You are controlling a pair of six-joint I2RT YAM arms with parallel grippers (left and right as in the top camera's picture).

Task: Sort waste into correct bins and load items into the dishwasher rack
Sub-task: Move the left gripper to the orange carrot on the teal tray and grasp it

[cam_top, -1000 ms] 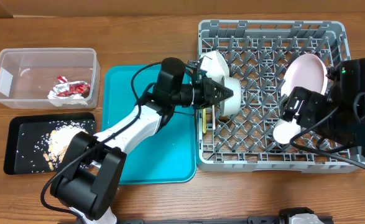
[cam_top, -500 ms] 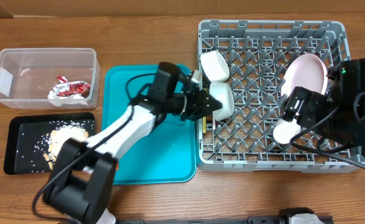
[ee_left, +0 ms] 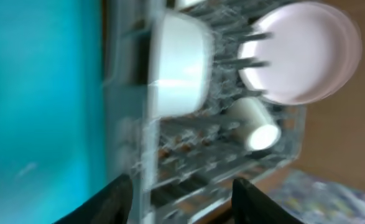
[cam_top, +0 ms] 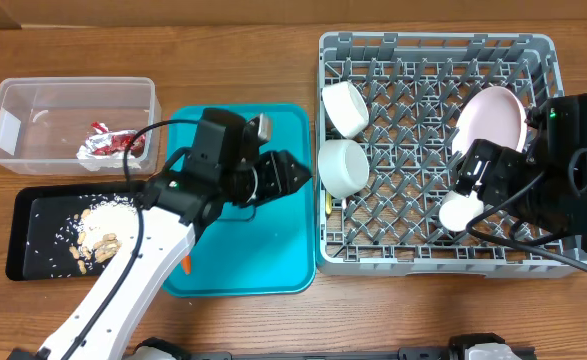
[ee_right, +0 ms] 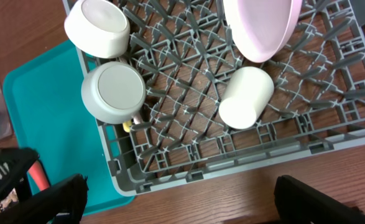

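Observation:
The grey rack (cam_top: pixel 435 262) holds two white bowls (cam_top: pixel 345 108) (cam_top: pixel 341 168), the pink plate (cam_top: pixel 491 122) on edge, the white cup (cam_top: pixel 460 212) and yellow cutlery (cam_top: pixel 330 201). My left gripper (cam_top: pixel 295 172) is open and empty over the teal tray (cam_top: pixel 263 260); its view (ee_left: pixel 182 202) is blurred. My right gripper (ee_right: pixel 182 205) is wide open and empty above the rack's right part, near the cup (ee_right: pixel 245 98). The wrapper (cam_top: pixel 113 143) lies in the clear tub (cam_top: pixel 73 90). Rice and nuts (cam_top: pixel 98 228) lie in the black tray (cam_top: pixel 33 205). The carrot (cam_top: pixel 185 265) peeks from under my left arm. No napkin shows.
The teal tray lies between the bins and the rack, touching the rack's left side. The right arm's body (cam_top: pixel 573 160) overhangs the rack's right side. Bare wooden table (cam_top: pixel 423 310) runs along the front.
My left gripper has let go of the bowl, which stays in the rack's left side, and has drawn back left over the teal tray. The right arm has not moved.

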